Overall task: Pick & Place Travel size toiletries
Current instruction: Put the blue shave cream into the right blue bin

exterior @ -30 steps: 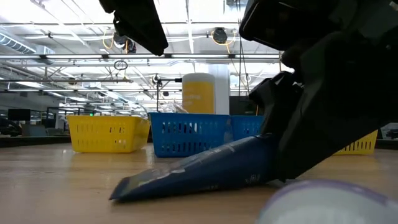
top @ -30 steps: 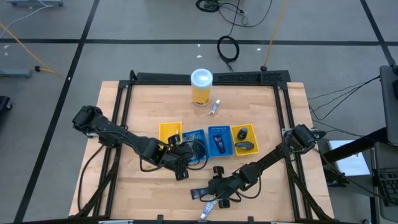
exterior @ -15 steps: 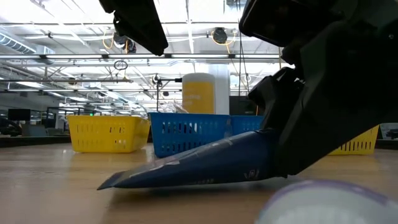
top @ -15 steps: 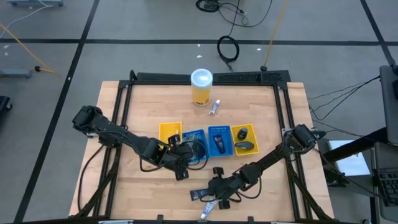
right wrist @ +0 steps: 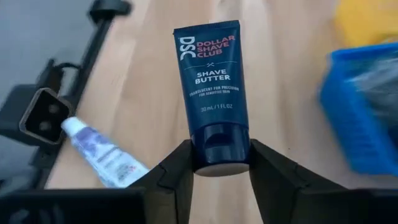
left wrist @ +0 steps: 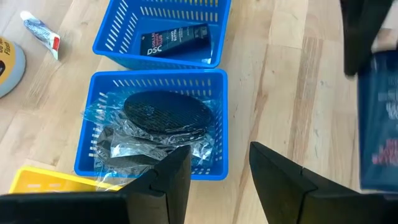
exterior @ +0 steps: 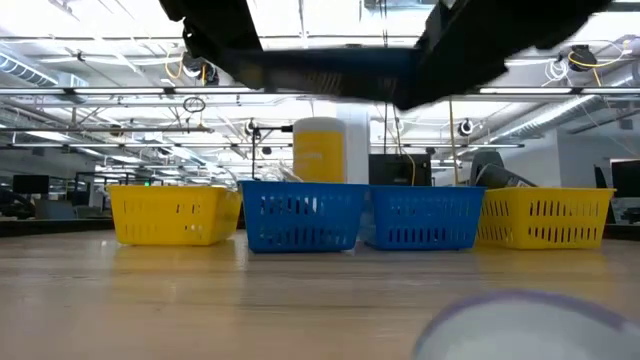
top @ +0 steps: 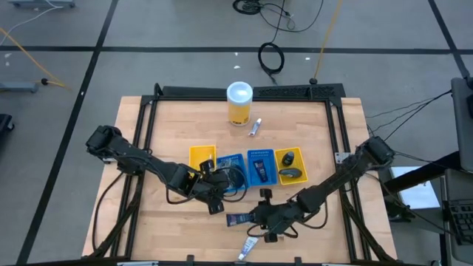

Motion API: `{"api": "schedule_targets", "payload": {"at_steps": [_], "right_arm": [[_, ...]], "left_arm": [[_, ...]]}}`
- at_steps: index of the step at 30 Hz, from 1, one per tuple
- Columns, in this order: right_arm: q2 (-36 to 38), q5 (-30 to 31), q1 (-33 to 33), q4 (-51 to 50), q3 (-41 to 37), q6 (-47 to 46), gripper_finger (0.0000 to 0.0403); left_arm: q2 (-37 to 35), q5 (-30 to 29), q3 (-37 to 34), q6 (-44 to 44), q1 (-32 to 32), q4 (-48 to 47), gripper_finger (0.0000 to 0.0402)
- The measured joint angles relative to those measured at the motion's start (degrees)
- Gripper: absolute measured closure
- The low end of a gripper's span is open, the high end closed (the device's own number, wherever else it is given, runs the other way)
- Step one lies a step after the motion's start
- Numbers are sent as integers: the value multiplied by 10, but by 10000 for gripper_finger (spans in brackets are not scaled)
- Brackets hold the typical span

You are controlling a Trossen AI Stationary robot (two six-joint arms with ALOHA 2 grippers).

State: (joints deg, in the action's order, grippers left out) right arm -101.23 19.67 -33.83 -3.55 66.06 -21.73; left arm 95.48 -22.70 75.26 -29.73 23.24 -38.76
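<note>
The right gripper (right wrist: 212, 169) was clamped on the cap end of a dark blue shave butter tube (right wrist: 210, 90), its two fingers pressing the cap from either side while the flat body stuck straight out ahead of them. Seen from above, that gripper (top: 260, 216) hung over the near part of the table (top: 177, 118) with the tube (top: 238, 219) carried level and clear of the wood, just short of the row of trays. A small white tube (right wrist: 102, 155) lay on the table below and near it, close to the front edge. The left gripper (left wrist: 214, 180) hovered over a blue tray (left wrist: 214, 134) holding wrapped black discs (left wrist: 165, 112), its fingers apart and nothing between them; the next blue tray (left wrist: 121, 34) already held a matching dark tube (left wrist: 174, 40). The main risk, I judged, lay in the hold itself — only the cap was pinched, so the long body could swing or slip out on a quick move. The two arms also stood close together at the blue trays, and the tube's free end might catch a tray wall or the left fingers on the way in — tipping the light tray or dropping the tube outside it.
</note>
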Motion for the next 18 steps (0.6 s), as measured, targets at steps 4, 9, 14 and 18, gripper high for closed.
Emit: {"api": "schedule_targets", "payload": {"at_steps": [4,9,14,18], "right_arm": [[47,60,-12,-50,0,-2,285],[98,111,-28,-108,0,-21,285],[131,147,-42,-166,0,-52,285],[139,170,-47,-200,0,-78,285]], "left_arm": [[0,-3,0,0,0,0,241],[0,-5,0,0,0,0,241],[0,-13,0,0,0,0,241],[0,-14,0,-1,0,0,241]]}}
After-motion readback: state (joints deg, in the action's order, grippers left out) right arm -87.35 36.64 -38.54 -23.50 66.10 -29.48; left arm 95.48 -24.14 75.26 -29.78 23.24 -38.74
